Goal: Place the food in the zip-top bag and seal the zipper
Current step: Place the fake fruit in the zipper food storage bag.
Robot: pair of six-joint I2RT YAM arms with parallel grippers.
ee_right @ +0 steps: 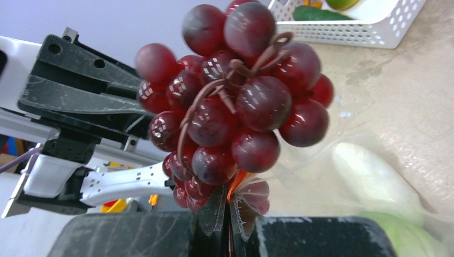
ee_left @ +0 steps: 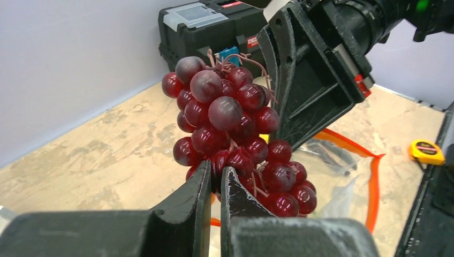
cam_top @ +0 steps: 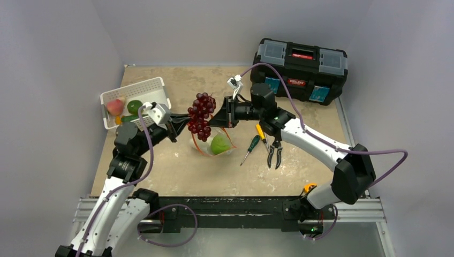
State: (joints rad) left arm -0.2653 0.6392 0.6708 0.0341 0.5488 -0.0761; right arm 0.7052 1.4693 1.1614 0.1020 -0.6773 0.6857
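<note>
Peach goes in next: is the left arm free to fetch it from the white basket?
Probably not yet: the left pincer is shut on the grape bunch, though nothing blocks the peach in its basket.

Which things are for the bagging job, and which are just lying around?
Job: dark red grape bunch, clear crinkly zip-top bag, leafy green cabbage, pink-red peach, green round fruit, dark green cucumber.
Lying about: black toolbox, green-handled screwdriver, black pliers, white slotted basket.

Top camera overhead, far; wrist cameras close, facing each other — all share grape bunch (ee_left: pixel 230 123).
</note>
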